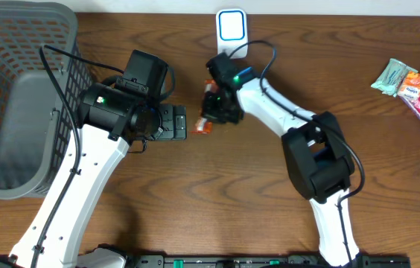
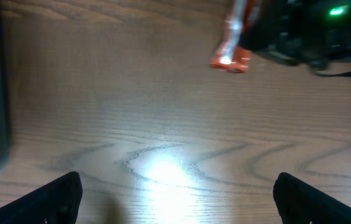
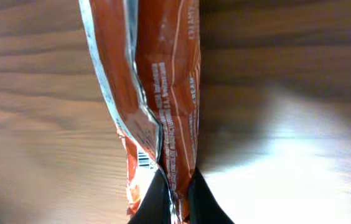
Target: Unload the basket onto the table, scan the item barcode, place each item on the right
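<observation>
Brown wooden surface (image 1: pixel 389 164) carries a white scanner (image 1: pixel 231 26) at its far edge. Near it, the right tool (image 3: pixel 174 202) pinches an orange snack packet (image 3: pixel 163 93) whose barcode (image 3: pixel 143 160) shows. The left tool (image 2: pixel 175 199) hangs wide open nearby, holding nothing.

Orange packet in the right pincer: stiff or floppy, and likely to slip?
Probably floppy: the orange packet creases and folds where the right pincer pinches it. Likely light, being thin film. Its glossy surface may slip.
</observation>
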You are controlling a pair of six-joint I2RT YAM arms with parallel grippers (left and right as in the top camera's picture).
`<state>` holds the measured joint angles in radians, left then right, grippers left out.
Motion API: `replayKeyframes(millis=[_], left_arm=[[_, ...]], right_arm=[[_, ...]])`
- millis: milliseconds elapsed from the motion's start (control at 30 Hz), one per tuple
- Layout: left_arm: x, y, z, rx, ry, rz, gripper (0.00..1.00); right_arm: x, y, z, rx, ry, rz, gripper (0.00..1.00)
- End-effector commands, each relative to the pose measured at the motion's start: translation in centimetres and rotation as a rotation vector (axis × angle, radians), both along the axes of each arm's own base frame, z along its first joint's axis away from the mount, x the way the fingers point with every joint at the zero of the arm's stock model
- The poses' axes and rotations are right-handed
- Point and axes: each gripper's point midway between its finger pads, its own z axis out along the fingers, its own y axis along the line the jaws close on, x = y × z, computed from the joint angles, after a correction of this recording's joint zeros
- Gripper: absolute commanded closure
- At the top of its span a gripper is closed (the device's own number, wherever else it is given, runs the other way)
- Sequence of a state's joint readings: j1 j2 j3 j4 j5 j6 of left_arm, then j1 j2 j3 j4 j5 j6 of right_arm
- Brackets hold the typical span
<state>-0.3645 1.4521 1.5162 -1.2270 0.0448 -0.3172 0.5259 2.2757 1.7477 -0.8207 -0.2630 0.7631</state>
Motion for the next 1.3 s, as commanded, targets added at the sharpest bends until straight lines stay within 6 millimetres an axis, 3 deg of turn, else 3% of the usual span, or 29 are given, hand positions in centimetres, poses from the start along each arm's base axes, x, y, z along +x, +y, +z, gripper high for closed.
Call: replayKeyframes(millis=[0,167,333,467,600,767,900,1000,1133,1233,1267], left_arm=[[0.1,0.2,0.1,0.013,-0.006,0.006,0.02],[0.1,0.2,0.1,0.013,-0.006,0.006,0.02],[0.1,0.2,0.1,0.013,-0.006,0.006,0.02],[0.1,0.2,0.1,0.013,-0.006,0.006,0.02],[0.1,0.2,0.1,0.013,-0.006,0.006,0.02],[0.1,0.2,0.1,0.013,-0.006,0.006,0.02],[0.1,0.2,0.1,0.013,-0.006,0.006,0.02],[0.1,0.2,0.1,0.013,-0.006,0.006,0.02],[0.1,0.2,0.1,0.013,-0.006,0.006,0.02],[0.1,0.2,0.1,0.013,-0.006,0.006,0.02],[0.1,0.2,0.1,0.013,-0.006,0.006,0.02]], right_arm=[[2.8,-5.5,0.6,-0.274,-0.118,0.083,0.99],[4.5,-12.3,4.7,-0.700,-0.216,0.140,0.99],[5.4,-16.1,8.3,-0.966,-0.275,0.158,0.99],[5.4,-18.6,9.9,-1.135,-0.284,0.172,0.99],[5.0,-19.4,9.5,-1.174,-0.266,0.184,0.99],[4.4,-19.5,6.2,-1.159,-0.255,0.185,0.99],[3.1,-17.9,3.7,-1.041,-0.202,0.210,0.99],[3.3,-17.3,4.2,-0.992,-0.208,0.137,0.98],[4.2,-17.2,6.2,-0.881,-0.183,0.060,0.87],[4.9,-17.6,7.5,-0.737,-0.137,0.008,0.47],[5.1,-18.0,7.6,-0.672,-0.111,0.006,0.38]])
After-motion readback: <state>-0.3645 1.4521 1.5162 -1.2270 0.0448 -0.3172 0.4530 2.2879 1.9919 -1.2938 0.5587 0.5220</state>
